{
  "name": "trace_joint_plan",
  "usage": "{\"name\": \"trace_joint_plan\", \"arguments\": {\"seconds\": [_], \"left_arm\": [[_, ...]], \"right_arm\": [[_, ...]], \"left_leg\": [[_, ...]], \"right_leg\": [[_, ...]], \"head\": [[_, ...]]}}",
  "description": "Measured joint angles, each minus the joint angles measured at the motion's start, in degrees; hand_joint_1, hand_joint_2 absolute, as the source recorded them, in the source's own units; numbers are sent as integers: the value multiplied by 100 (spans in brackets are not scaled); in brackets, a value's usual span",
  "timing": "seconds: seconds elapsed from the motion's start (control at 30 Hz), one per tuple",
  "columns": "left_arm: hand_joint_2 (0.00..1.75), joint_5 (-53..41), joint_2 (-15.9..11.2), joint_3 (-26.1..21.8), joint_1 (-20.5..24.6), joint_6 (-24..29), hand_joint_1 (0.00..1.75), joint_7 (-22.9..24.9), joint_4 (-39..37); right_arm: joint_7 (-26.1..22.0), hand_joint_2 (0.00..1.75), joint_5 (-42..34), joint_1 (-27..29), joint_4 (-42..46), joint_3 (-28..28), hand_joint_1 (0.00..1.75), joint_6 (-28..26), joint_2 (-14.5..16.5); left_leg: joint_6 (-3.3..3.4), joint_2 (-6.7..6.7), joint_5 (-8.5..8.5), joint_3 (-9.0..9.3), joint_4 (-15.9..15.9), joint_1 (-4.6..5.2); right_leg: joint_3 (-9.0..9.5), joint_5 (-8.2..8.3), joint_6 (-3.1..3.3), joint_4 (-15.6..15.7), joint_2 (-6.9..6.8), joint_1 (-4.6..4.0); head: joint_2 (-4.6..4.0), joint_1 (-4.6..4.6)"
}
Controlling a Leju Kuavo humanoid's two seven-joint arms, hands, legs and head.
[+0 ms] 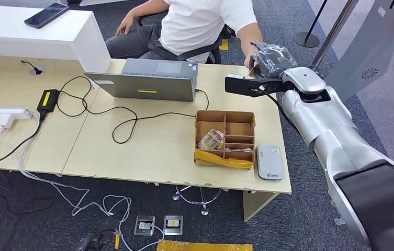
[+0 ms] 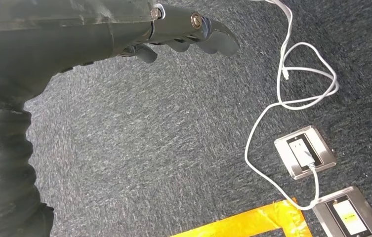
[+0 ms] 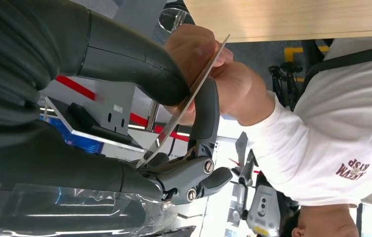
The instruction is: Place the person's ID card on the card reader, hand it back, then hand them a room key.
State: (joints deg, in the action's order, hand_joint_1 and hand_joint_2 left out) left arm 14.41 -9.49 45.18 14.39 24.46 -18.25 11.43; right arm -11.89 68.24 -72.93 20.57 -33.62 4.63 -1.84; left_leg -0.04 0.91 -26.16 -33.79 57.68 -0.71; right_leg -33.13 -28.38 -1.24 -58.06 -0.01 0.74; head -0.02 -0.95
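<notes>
I see a light wooden table (image 1: pixel 147 151) made of joined sections. On it sit a grey laptop (image 1: pixel 147 78) near the far edge, a cardboard box (image 1: pixel 225 138) with dividers toward my right, and a white card reader (image 1: pixel 270 162) just beside the box at the front corner. A black cable (image 1: pixel 126 117) loops across the middle to a black adapter (image 1: pixel 47 99), and a white power strip (image 1: pixel 1 113) lies at the left. On the grey carpet (image 2: pixel 164 148) are two floor sockets (image 2: pixel 305 158), a white cable (image 2: pixel 292 94) and yellow tape (image 2: pixel 243 224).
</notes>
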Motion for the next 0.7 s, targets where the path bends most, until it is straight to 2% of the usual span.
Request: {"name": "trace_joint_plan", "arguments": {"seconds": [0.53,0.57,0.67,0.7], "left_arm": [[175,2,-32,34,2,0,0,-1,0],[175,2,-32,37,2,0,0,-1,0],[175,2,-32,44,2,0,0,0,0],[175,4,-32,45,2,1,0,0,0]], "right_arm": [[-9,175,-2,23,-82,-95,172,-2,3],[-9,175,-2,23,-88,-99,137,-2,3],[-9,175,-9,23,-107,-122,9,-9,7],[-9,175,-17,23,-111,-131,0,-20,12]], "left_leg": [[0,0,0,0,0,0],[0,0,0,0,0,0],[0,0,0,0,0,0],[0,0,0,0,0,0]], "right_leg": [[0,0,1,0,0,0],[0,0,1,0,0,0],[0,0,1,0,0,0],[0,0,1,0,0,0]], "head": [[0,0],[0,-1],[0,-1],[0,-1]]}}
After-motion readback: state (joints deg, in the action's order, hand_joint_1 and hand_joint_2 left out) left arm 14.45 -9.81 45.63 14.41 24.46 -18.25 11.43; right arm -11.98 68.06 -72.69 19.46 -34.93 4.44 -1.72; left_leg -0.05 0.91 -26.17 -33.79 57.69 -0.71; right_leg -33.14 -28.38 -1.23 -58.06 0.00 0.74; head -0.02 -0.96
